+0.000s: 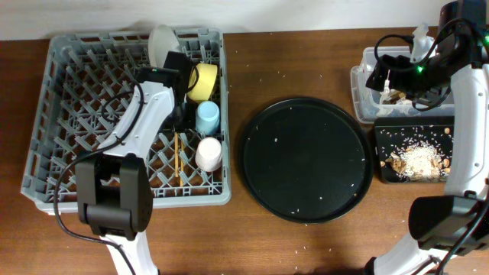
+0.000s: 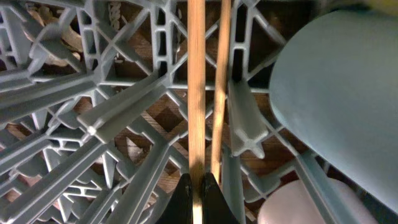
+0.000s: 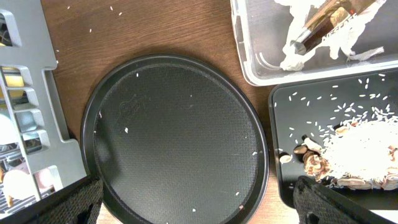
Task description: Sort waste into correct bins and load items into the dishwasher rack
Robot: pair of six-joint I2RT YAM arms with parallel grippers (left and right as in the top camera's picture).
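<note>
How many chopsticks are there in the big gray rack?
2. One chopstick is right by the left gripper, over the rack floor. The other chopstick lies right beside it, next to the white cup. No others show.

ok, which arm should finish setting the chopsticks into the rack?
Left. Its claw is down inside the dishwasher rack, closed next to the chopsticks. The right claw hangs open across the table, by the clear tub.

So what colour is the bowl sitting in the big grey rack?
Yellow. The round yellow bowl shows best in the overhead view.
</note>
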